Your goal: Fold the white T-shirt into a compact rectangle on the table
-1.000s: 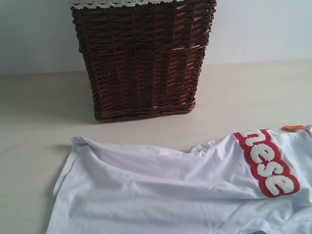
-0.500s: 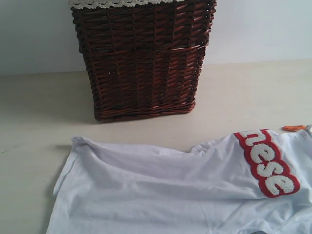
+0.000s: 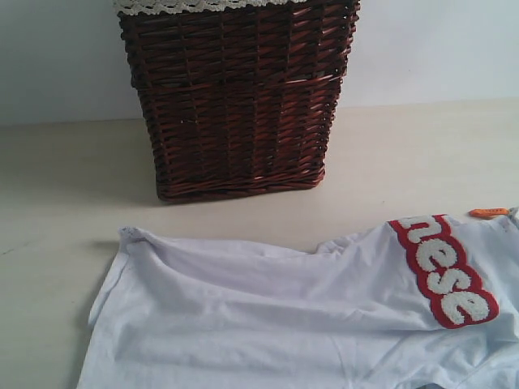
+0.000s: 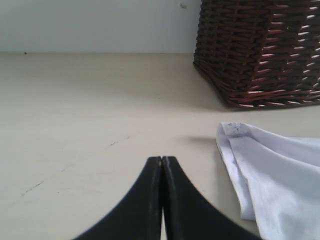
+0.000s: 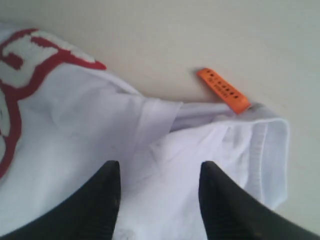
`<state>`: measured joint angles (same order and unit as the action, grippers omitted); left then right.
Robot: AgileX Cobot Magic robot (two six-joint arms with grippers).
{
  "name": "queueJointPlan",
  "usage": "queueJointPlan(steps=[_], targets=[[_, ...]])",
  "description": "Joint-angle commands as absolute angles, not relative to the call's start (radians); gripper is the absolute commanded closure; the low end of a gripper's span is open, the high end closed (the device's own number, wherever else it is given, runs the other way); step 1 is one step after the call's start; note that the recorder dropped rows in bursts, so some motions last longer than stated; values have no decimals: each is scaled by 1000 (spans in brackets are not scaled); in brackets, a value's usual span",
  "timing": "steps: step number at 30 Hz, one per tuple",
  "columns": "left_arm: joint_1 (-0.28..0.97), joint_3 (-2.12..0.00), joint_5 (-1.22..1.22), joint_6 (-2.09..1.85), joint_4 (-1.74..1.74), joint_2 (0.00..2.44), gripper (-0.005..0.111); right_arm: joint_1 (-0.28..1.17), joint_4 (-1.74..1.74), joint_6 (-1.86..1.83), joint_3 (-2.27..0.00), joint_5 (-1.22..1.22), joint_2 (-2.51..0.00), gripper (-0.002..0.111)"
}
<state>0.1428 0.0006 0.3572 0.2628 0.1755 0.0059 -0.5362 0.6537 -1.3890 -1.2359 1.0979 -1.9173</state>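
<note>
The white T-shirt lies rumpled across the near part of the table, its red-outlined fuzzy lettering at the right and its orange neck tag at the far right edge. No gripper shows in the exterior view. My left gripper is shut and empty, over bare table just beside the white T-shirt's corner. My right gripper is open above the white T-shirt near the collar, the neck tag beyond it and the lettering to one side.
A tall dark brown wicker basket with a lace-trimmed liner stands at the back of the table against a pale wall; the basket also fills a corner of the left wrist view.
The shirt's collar end with the orange tag has shifted very slightly; my right gripper has moved lower and sideways, turned and opened.
</note>
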Motion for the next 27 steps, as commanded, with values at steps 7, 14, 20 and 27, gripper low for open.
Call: queueJointPlan(steps=[7,14,20,27], targets=[[149,0,355,266,171,0,106,-534,637,-1355,-1244,1206,-2017,60],[149,0,355,266,171,0,106,-534,637,-1334,-1244,1126,-2023,64],[149,0,355,266,171,0,106,-534,648,-1317,-1244,1097,-2023,108],[149,0,355,266,171,0,106,-534,868,-1350,-1244,1101,-2018,108]])
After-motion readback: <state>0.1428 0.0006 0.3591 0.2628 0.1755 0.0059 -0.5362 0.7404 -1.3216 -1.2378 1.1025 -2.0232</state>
